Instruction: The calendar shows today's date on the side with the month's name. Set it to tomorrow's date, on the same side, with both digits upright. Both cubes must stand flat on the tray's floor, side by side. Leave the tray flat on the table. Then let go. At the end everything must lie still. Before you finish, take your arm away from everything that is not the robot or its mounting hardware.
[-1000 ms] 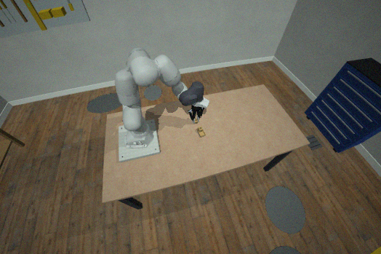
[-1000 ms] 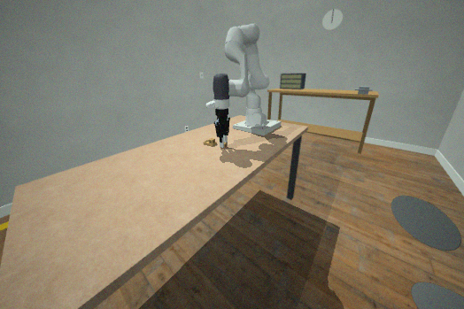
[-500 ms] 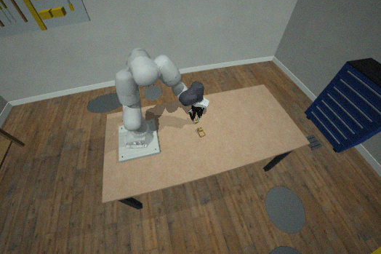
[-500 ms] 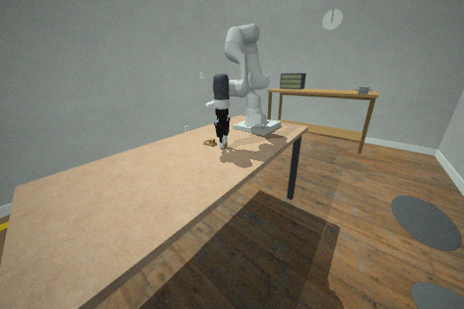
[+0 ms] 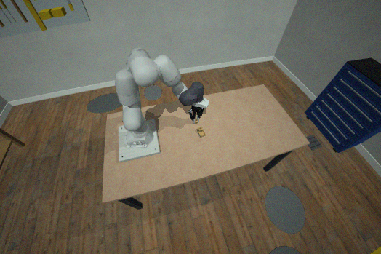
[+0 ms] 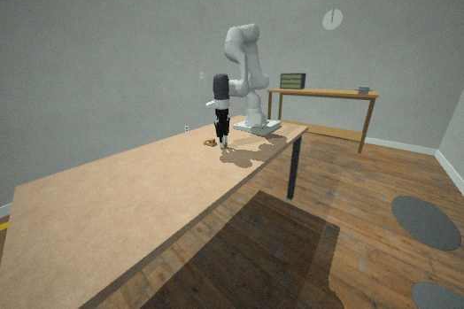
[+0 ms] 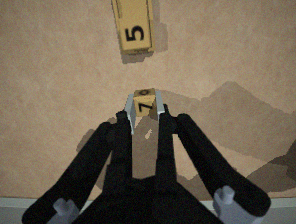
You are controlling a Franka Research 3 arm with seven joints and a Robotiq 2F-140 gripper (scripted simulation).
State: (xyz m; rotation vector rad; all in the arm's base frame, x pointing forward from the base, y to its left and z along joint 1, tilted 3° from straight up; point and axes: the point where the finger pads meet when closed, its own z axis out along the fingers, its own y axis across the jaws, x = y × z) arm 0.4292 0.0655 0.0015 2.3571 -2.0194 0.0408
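The gripper (image 5: pixel 195 121) (image 6: pixel 224 146) (image 7: pixel 145 100) had its fingers closed on a small yellow cube (image 7: pixel 145 106), whose near face showed a 7 lying on its side; a second, narrower face bore a mark too foreshortened to read surely, perhaps a 0 or a 9. The finger pads covered the cube's two flanks, and whether it touched the table (image 5: pixel 233 124) (image 6: pixel 133 181) (image 7: pixel 60 65) could not be told. Just beside it, apart from the gripper, the calendar (image 5: pixel 201 132) (image 6: pixel 207 142) (image 7: pixel 136 36) sat on the table. The wrist view cut off its far part at the top edge, leaving a sideways 5 visible on a yellow face. The top and exterior views showed it too small for any digit, the month's name or the tray's floor to be made out. The dark fingers mostly hid the held cube in the exterior view.
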